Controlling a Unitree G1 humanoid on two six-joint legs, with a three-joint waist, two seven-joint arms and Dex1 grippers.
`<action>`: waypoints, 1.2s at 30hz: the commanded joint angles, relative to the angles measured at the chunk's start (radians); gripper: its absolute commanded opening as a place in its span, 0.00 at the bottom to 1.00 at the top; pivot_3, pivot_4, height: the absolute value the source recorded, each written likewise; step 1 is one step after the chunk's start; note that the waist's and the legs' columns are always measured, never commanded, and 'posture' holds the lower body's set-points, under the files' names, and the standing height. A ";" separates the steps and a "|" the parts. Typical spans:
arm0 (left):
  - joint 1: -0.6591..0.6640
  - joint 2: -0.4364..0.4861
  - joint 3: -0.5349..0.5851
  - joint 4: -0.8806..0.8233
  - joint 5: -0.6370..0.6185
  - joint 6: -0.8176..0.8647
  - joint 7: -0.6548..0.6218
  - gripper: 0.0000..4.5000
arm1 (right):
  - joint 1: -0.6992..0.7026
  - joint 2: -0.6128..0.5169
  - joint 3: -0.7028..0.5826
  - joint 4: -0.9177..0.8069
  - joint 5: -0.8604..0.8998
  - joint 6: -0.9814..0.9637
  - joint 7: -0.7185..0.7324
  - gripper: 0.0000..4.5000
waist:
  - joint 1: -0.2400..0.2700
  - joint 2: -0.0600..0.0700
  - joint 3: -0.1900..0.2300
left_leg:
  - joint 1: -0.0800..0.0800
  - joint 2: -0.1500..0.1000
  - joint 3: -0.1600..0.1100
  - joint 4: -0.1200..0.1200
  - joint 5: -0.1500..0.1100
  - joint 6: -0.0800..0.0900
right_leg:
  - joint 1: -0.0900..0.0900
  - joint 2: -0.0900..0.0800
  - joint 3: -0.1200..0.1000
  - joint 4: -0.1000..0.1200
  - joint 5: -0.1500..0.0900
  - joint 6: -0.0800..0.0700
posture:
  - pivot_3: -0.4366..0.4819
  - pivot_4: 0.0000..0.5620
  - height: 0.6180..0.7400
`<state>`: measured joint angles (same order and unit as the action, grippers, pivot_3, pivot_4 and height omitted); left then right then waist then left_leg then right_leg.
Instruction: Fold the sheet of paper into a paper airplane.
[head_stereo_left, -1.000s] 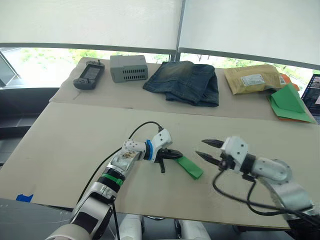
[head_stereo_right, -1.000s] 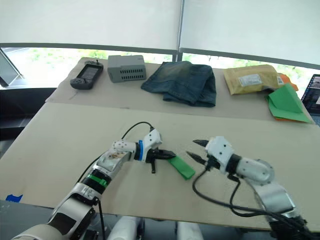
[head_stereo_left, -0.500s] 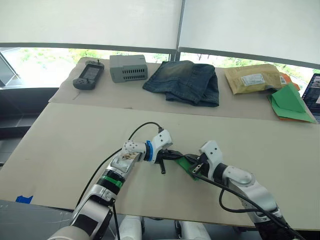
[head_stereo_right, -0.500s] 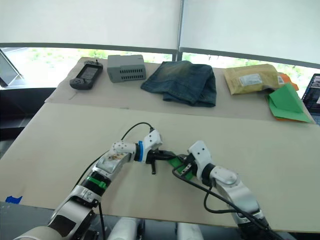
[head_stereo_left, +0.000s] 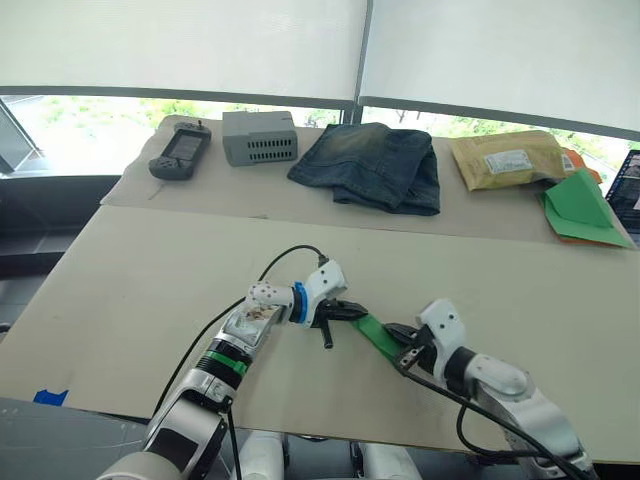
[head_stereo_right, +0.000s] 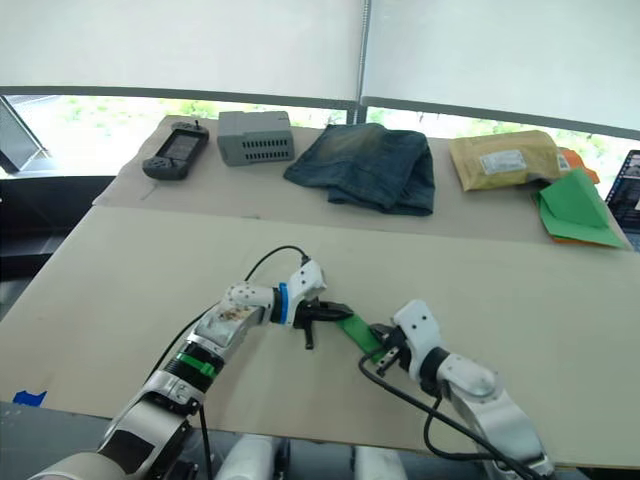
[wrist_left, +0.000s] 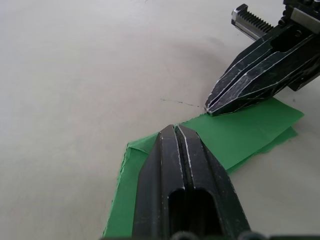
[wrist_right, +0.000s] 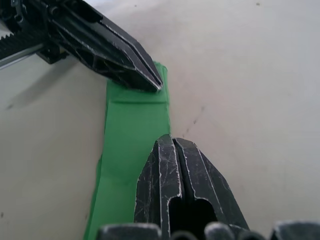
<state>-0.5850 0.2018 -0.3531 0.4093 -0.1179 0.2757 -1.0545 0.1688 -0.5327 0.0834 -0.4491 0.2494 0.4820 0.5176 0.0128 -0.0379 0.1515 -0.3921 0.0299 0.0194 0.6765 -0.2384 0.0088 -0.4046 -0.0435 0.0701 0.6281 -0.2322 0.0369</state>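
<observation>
The sheet of paper (head_stereo_left: 377, 337) lies flat on the near table as a narrow bright green folded strip with layered edges. My left gripper (head_stereo_left: 352, 312) is shut, and its tips (wrist_left: 175, 128) rest on top of the strip's left end. My right gripper (head_stereo_left: 401, 351) is also shut, with its tips (wrist_right: 170, 138) at the strip's long edge near its middle. In the wrist views the paper (wrist_right: 129, 131) runs between the two closed tips, and it is not pinched inside either one.
On the far table are a game controller (head_stereo_left: 178, 152), a grey box (head_stereo_left: 259, 136), folded jeans (head_stereo_left: 370, 165), a padded envelope (head_stereo_left: 505, 158) and a green triangular paper stack with an orange edge (head_stereo_left: 578, 207). A black cable (head_stereo_left: 285, 255) loops above my left wrist.
My right gripper came in from the right open, then shut, and now sits at the strip's long edge near its middle. The left gripper stayed in place on the left end.
</observation>
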 joint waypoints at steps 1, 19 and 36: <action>-0.004 -0.008 -0.017 0.059 0.022 -0.004 -0.005 0.00 | 0.113 -0.040 -0.053 -0.008 0.000 0.008 0.020 0.01 | 0.000 -0.001 -0.001 | 0.000 0.000 -0.001 0.000 0.000 0.000 | 0.000 0.000 0.000 0.000 0.000 0.000 | 0.48 0.27 0.95; -0.023 -0.023 -0.011 0.056 0.015 -0.002 -0.026 0.00 | -0.032 -0.001 -0.064 -0.103 0.004 -0.006 0.011 0.01 | -0.003 -0.001 -0.004 | -0.003 -0.001 -0.004 0.000 0.000 0.000 | -0.001 0.001 -0.001 -0.001 -0.001 0.000 | 0.48 0.27 0.95; -0.035 -0.099 -0.025 0.014 0.027 0.053 0.049 0.00 | -0.006 0.048 0.108 0.007 -0.143 0.058 -0.077 0.01 | -0.016 -0.001 -0.005 | -0.006 -0.001 -0.005 0.001 -0.001 0.001 | -0.003 0.001 0.000 -0.001 -0.001 0.001 | 0.48 0.27 0.95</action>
<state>-0.6171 0.1063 -0.3696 0.4377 -0.1100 0.3273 -1.0212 0.1379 -0.4777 0.1739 -0.4864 0.1287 0.5051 0.4378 -0.0036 -0.0388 0.1467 -0.3980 0.0289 0.0144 0.6772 -0.2391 0.0102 -0.4073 -0.0426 0.0696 0.6270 -0.2332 0.0377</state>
